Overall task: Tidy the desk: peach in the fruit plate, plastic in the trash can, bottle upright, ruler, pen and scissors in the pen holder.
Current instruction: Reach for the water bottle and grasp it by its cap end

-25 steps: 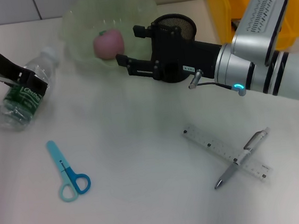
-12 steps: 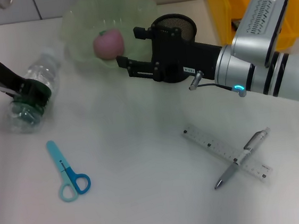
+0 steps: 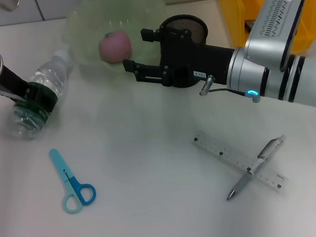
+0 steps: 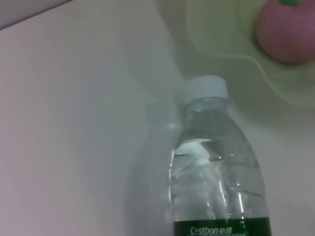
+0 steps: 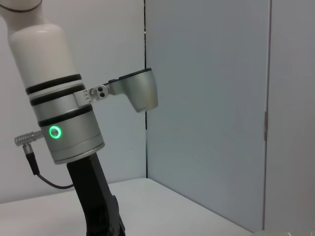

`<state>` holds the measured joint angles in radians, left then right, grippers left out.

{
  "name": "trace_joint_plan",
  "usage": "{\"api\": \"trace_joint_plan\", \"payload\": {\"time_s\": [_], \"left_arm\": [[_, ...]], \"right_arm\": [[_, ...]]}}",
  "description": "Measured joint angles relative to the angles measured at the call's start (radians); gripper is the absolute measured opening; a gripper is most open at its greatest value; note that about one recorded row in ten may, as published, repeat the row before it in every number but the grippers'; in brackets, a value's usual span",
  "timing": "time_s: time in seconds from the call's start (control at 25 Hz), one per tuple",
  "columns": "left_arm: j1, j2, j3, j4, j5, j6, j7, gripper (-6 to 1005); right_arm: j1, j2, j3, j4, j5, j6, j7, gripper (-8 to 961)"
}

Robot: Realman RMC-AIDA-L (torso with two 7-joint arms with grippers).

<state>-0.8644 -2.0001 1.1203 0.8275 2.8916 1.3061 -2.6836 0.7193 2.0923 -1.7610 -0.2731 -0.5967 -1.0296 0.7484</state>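
A clear water bottle (image 3: 55, 66) with a green label leans on the table at the far left, its white cap (image 4: 204, 91) pointing toward the fruit plate. My left gripper (image 3: 36, 96) is shut around its labelled middle. The pink peach (image 3: 115, 46) lies in the pale green fruit plate (image 3: 146, 9). My right gripper (image 3: 139, 49) hangs open and empty by the plate's right side, in front of the black mesh pen holder (image 3: 185, 23). Blue scissors (image 3: 71, 181) lie front left. The ruler (image 3: 230, 157) and the pen (image 3: 258, 161) lie crossed front right. The plastic is out of view.
A yellow bin (image 3: 264, 0) stands at the back right behind my right arm. The right wrist view shows only my left arm (image 5: 59, 123) against a grey wall. The peach (image 4: 288, 32) and the plate rim (image 4: 231, 54) show beyond the bottle cap in the left wrist view.
My left gripper has come down a little and shifted slightly. The right arm has not moved.
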Motion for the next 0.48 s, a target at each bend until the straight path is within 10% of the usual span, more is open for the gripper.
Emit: {"api": "trace_joint_plan", "payload": {"time_s": [0.48], "left_arm": [[-0.007,-0.001,0.031,-0.022,-0.001,-0.006,-0.002,799]], "right_arm": [[0.000,0.000,0.000,0.002,0.000,0.001,0.000,784]]}}
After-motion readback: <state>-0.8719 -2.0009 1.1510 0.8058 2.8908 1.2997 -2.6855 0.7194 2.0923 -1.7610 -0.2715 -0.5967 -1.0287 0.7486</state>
